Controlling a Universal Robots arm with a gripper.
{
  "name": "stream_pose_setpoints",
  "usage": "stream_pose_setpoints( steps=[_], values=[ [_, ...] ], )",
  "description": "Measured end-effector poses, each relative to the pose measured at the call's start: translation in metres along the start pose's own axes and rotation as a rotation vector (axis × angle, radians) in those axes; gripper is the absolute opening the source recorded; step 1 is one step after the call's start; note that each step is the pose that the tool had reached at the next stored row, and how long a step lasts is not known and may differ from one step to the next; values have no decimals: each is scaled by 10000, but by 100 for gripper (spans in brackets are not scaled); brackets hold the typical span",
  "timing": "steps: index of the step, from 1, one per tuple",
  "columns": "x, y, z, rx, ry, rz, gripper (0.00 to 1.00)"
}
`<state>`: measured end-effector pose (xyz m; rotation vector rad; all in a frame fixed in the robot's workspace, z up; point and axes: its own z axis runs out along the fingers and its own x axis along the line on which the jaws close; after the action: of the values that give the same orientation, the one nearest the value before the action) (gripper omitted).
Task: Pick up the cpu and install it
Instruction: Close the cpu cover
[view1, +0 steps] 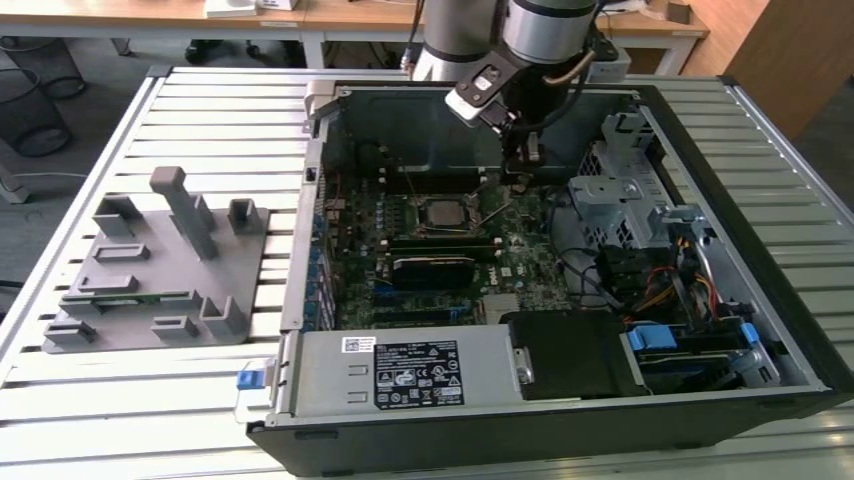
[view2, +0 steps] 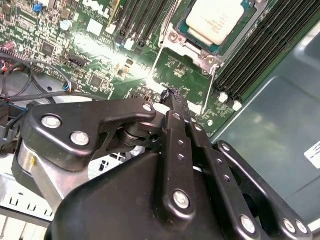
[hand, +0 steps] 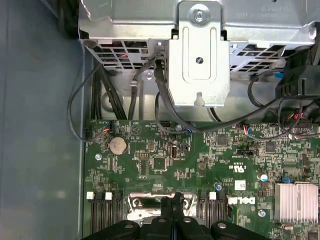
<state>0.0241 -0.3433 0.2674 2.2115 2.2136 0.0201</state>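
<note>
Gripper (view2: 173, 96), clenched with nothing visible in its grip, hangs over the motherboard (hand: 165, 165) inside the open computer case (view1: 400, 135), near the cpu (view2: 215, 20), apparently seated in its socket (view2: 199, 51).

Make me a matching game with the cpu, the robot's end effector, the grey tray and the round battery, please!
1 cpu
2 end effector
3 grey tray
4 coin battery

A shut, holding nothing
B on the slatted table, outside the computer case
C in its socket
D round, silver, on the motherboard

Pairs: 1-C, 2-A, 3-B, 4-D
</note>
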Motion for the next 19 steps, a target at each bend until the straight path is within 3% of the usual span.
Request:
stream_pose_setpoints(
  steps=[19],
  values=[
    [36, 195, 60, 0, 0, 1, 11]
  ],
)
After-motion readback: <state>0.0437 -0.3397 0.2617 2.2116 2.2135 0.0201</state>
